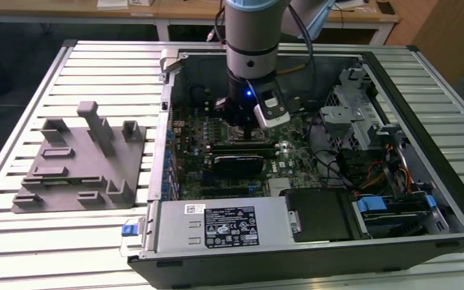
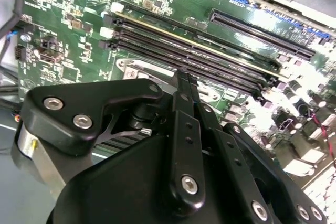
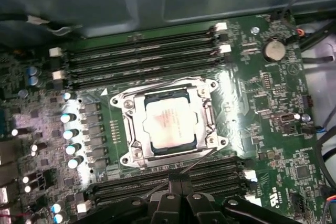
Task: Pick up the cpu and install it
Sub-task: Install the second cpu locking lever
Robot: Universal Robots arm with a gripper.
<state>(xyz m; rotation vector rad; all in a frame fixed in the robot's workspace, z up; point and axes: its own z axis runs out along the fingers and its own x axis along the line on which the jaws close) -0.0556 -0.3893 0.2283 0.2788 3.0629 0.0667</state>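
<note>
One gripper hangs low over the board, fingers pressed together and holding nothing. Just beyond them the cpu lies in its socket, seemingly seated flat. I judge placement done; what remains is securing it.

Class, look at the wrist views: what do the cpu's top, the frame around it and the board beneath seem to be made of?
The cpu: pale silver-grey metal top, it seems, matt with a soft sheen.
The socket frame: likely bright bare metal, since it glints along its edges.
The motherboard: green lacquered circuit board, glossy where light reflects, probably a rigid laminate.
</note>
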